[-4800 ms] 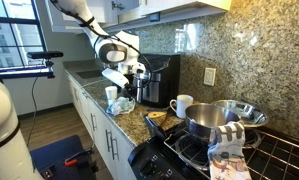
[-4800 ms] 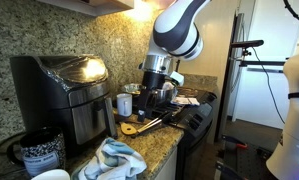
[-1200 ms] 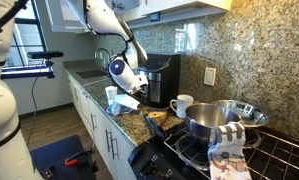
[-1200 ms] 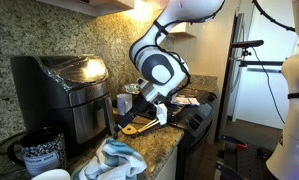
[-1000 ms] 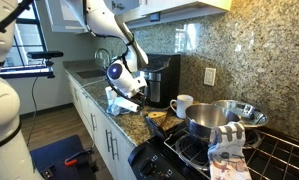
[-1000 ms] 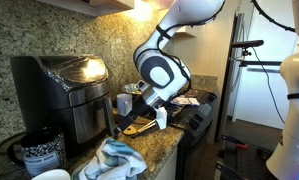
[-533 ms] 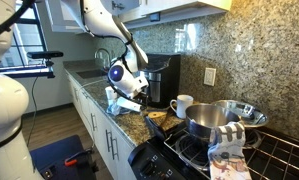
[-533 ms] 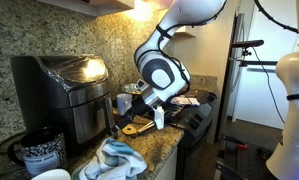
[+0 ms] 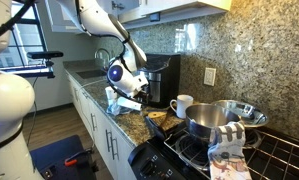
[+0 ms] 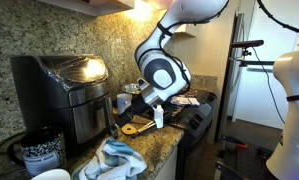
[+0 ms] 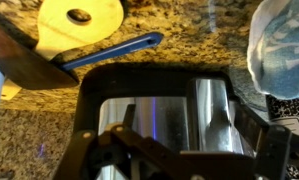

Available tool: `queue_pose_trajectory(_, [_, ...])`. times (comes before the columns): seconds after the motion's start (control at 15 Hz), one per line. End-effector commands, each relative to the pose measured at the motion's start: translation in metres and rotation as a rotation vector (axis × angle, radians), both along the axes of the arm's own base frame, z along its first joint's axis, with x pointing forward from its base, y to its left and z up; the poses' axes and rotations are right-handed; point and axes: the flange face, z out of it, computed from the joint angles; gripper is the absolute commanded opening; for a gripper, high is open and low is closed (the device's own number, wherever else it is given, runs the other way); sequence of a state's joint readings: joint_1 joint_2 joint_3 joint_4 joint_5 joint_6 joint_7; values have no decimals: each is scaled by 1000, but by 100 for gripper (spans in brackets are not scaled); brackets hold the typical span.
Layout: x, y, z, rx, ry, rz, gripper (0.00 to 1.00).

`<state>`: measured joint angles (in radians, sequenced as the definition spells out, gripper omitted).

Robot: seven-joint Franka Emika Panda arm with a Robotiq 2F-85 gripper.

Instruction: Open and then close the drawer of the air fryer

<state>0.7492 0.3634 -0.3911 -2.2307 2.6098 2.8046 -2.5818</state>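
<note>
Boxy black air fryer (image 10: 57, 95) with a glossy rounded top sits on the speckled granite surface (image 10: 149, 146), and its drawer (image 10: 94, 125) looks pushed in flush. Just right of it the claw (image 10: 132, 106) hangs spread wide, gripping nothing, over a flat yellow spatula (image 10: 132, 128).

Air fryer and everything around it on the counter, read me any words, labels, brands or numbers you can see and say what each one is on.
No text can be read in any view.
On the air fryer: no brand or label can be made out.
On the dark mug: pale marks around its side, too blurred to read.
On the patterned cloth: a print only, no letters to make out.
</note>
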Motion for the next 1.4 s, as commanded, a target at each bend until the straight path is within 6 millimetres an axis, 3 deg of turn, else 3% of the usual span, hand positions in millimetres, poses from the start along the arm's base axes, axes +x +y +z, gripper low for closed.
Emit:
queue_pose_trajectory(0.0, [-16,9,-3,44,11,15,100])
queue_pose_trajectory(0.33, [-29,18,-7,66,30,30,100])
queue_pose_trajectory(1.33, [-25,26,3,93,-16,56,100])
